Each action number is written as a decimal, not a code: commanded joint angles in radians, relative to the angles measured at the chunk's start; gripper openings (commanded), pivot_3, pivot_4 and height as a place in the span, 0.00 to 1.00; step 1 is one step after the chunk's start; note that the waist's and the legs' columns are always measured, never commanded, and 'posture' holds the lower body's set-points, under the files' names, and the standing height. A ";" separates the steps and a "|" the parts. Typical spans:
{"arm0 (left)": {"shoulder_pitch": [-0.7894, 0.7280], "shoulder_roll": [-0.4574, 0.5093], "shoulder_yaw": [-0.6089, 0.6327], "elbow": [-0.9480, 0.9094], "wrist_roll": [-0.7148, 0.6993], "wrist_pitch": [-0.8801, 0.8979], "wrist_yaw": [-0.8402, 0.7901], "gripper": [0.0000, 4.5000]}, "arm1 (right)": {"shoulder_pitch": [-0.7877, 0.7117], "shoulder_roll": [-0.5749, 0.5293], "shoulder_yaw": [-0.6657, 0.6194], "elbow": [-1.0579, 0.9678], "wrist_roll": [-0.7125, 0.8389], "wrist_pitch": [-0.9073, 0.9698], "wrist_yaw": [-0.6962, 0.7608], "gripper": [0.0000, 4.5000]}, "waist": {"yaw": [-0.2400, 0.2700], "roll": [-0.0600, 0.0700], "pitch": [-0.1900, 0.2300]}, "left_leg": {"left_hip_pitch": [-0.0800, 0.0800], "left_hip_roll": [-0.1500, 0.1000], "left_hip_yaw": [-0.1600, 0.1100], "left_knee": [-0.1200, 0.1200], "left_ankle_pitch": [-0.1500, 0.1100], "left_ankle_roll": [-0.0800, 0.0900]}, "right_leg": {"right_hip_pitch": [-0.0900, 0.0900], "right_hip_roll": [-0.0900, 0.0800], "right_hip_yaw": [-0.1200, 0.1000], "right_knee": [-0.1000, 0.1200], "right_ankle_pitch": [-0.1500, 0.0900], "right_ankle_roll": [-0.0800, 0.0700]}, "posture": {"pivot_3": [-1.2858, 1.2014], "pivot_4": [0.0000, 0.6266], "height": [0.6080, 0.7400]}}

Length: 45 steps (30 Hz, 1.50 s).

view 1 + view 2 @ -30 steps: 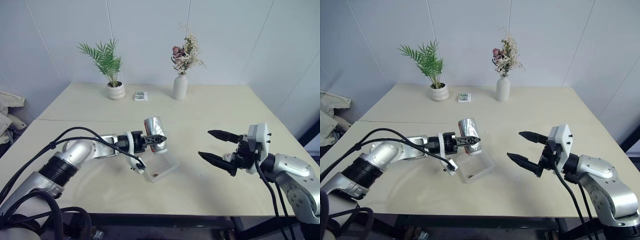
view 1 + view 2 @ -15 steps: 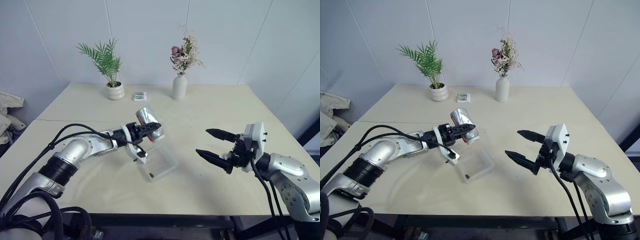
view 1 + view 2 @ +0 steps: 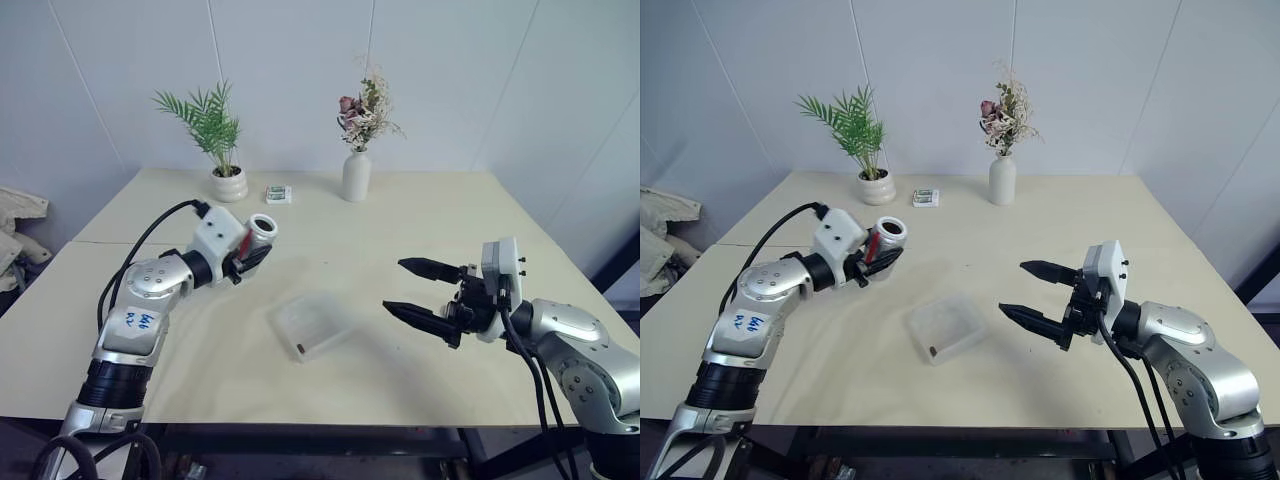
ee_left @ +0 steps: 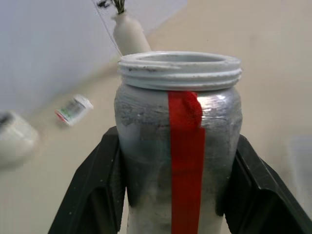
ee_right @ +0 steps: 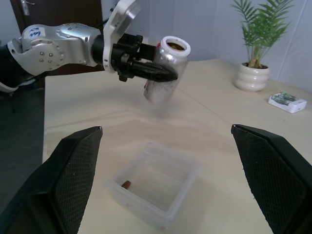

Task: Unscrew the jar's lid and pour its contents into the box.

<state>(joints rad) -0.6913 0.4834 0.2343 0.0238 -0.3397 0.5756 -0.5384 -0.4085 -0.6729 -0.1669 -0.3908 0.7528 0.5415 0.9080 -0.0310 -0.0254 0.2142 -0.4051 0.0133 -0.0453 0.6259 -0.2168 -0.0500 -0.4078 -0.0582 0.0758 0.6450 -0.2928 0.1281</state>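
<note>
My left gripper [image 3: 248,256] is shut on the jar [image 3: 257,234], held off the table at the left, left of and behind the box. The jar [image 4: 178,146] has a red stripe and an open white threaded neck, with a black finger [image 4: 100,190] on each side. Brown contents [image 5: 175,47] show in its mouth. The lid is out of view. The clear box [image 3: 312,325] lies on the table in the middle, with one brown bit [image 5: 126,184] inside. To the right of the box my right gripper [image 3: 393,285] hovers open and empty, pointing toward it.
At the back of the beige table [image 3: 420,220] stand a potted palm [image 3: 230,180], a small green-white packet [image 3: 279,193] and a white vase of flowers [image 3: 355,175]. A seam [image 3: 120,242] crosses the table's left side.
My left arm has swung the jar away from above the box to the left and back, turning its mouth from tipped down to upward. The right gripper crept slightly left, still open.
</note>
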 commanded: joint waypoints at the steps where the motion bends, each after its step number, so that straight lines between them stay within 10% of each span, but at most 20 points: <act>1: 0.006 0.003 0.195 0.095 -0.079 0.064 0.139 0.47 | -0.046 -0.011 0.008 -0.043 0.032 0.025 -0.004 0.99 | -0.006 0.000 0.000 | 0.000 0.000 0.000 0.001 0.000 0.000 | 0.000 0.000 0.000 0.000 0.000 0.000 | 0.52 0.24 1.00; 23: -0.130 0.113 0.199 1.057 0.110 -0.876 0.152 0.47 | -0.166 0.134 0.161 0.058 -0.096 -0.078 0.014 0.99 | 0.004 -0.003 -0.001 | -0.002 0.000 0.002 -0.005 0.000 0.000 | -0.001 -0.001 -0.001 -0.009 0.004 0.000 | 0.52 0.24 1.00; 28: -0.137 0.112 0.193 1.092 0.100 -0.914 0.122 0.47 | -0.147 0.127 0.147 0.043 -0.097 -0.077 0.010 0.99 | 0.002 -0.003 -0.001 | -0.001 0.000 0.002 -0.007 0.000 -0.001 | -0.001 -0.001 -0.002 -0.009 0.004 0.000 | 0.52 0.24 1.00; 36: -0.102 0.138 0.206 1.035 0.077 -0.948 0.080 0.99 | -0.126 0.117 0.136 0.027 -0.087 -0.070 0.016 1.00 | 0.001 -0.003 -0.001 | -0.001 0.000 0.002 -0.007 0.000 -0.001 | -0.001 -0.001 -0.002 -0.009 0.004 0.000 | 0.52 0.24 1.00; 45: 0.120 0.169 0.267 0.700 0.026 -0.886 0.147 0.99 | -0.116 0.111 0.129 0.028 -0.075 -0.070 0.039 1.00 | 0.001 -0.003 -0.001 | -0.001 0.001 0.003 -0.010 0.000 -0.001 | -0.002 -0.001 -0.001 -0.010 0.004 0.000 | 0.52 0.24 1.00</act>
<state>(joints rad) -0.5847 0.6296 0.4734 0.8131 -0.2865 -0.3210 -0.4090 -0.5253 -0.5533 -0.0091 -0.3301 0.6561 0.4816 0.9373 -0.0299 -0.0280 0.2130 -0.4060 0.0147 -0.0429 0.6162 -0.2170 -0.0506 -0.4095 -0.0598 0.0744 0.6351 -0.2889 0.1275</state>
